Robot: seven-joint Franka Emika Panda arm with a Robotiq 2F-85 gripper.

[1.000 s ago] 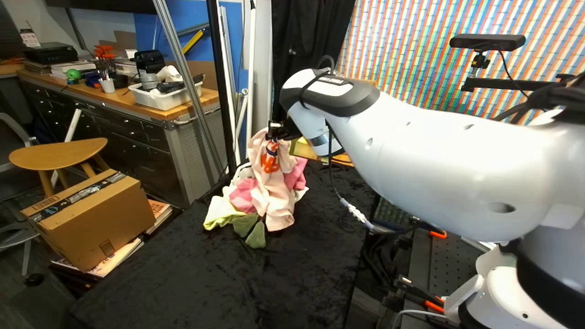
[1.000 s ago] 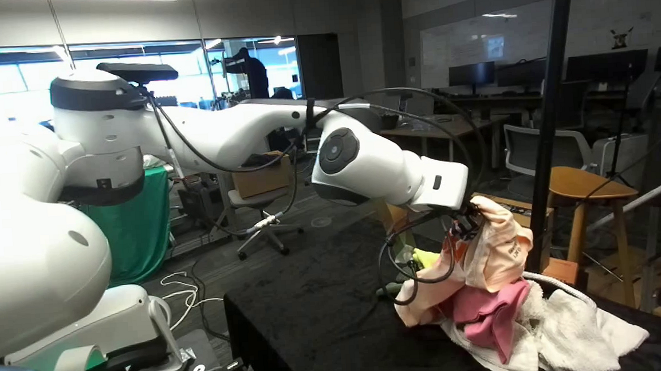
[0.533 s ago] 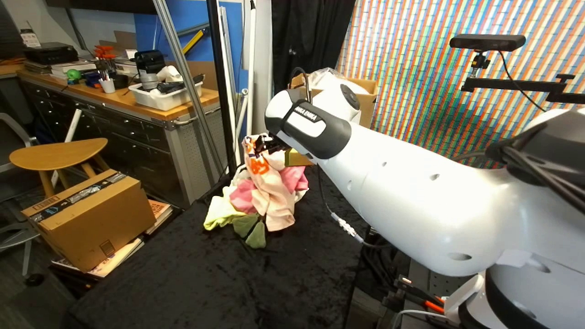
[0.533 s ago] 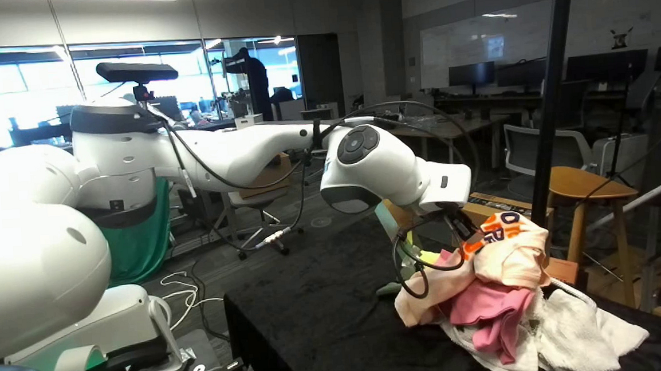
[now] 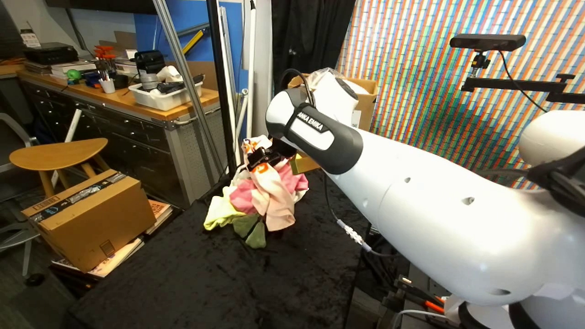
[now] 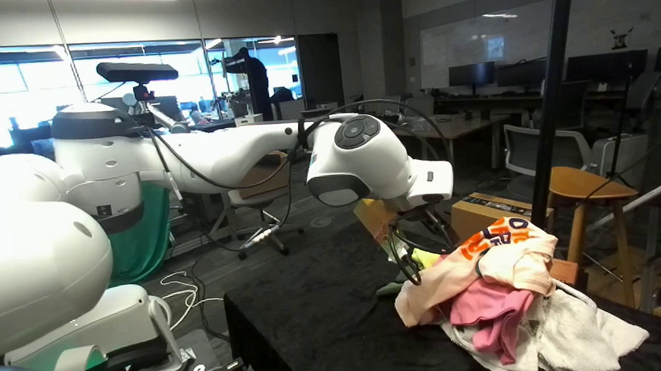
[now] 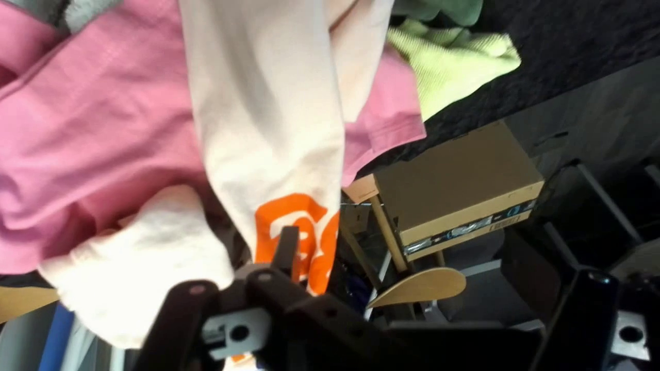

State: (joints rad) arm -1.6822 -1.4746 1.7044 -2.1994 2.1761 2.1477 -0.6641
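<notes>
The peach garment (image 7: 263, 93) at the top centre of the wrist view is soft, matt cloth, its orange lettering (image 7: 264, 226) flat and smooth; the pink cloth (image 7: 103, 129) to the left looks smooth, the lime cloth (image 7: 459, 67) at upper right ribbed. In an exterior view, the white towel (image 6: 580, 331) at lower right is rough terry. The black table cover (image 5: 183, 274) looks like crushed velvet. The arm's white shell (image 5: 434, 210) is glossy, plastic-looking; the gripper fingers (image 7: 580, 314) are matt black beside bare-metal plates (image 7: 258, 322). At left in an exterior view, the box (image 5: 100, 221) is dull cardboard under shiny tape (image 5: 82, 195), the stool seat (image 5: 59, 153) smooth wood
</notes>
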